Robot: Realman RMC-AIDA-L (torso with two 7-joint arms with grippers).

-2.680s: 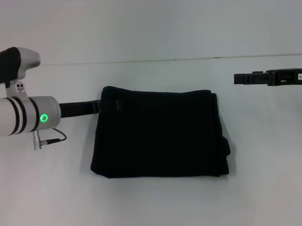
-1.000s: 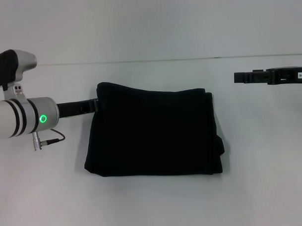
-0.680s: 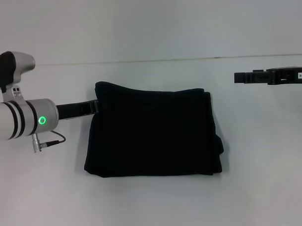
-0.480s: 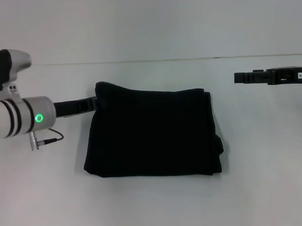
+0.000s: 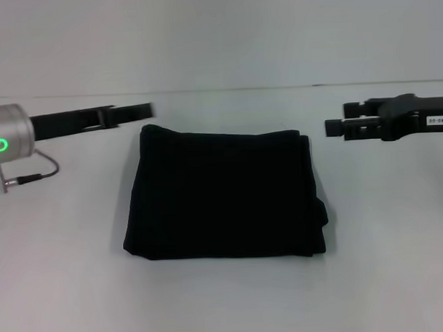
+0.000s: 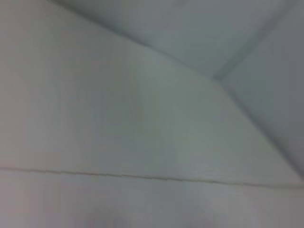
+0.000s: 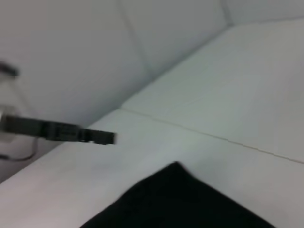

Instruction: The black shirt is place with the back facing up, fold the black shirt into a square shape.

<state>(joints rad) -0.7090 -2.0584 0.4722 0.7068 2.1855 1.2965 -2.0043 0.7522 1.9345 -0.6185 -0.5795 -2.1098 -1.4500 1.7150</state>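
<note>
The black shirt lies flat on the white table, folded into a rough square, plain side up. A small bulge of fabric sticks out at its right edge. My left gripper hovers just beyond the shirt's far left corner, clear of the fabric and holding nothing. My right gripper hangs to the right of the shirt's far right corner, apart from it. The right wrist view shows one shirt corner and the left gripper farther off. The left wrist view shows only white surface.
The table's far edge meets a pale wall. Bare white tabletop surrounds the shirt on all sides, with wide room in front.
My left gripper has let go of the shirt's far left corner and risen away from it. The shirt was shifted slightly left before that. My right gripper has moved a little left.
</note>
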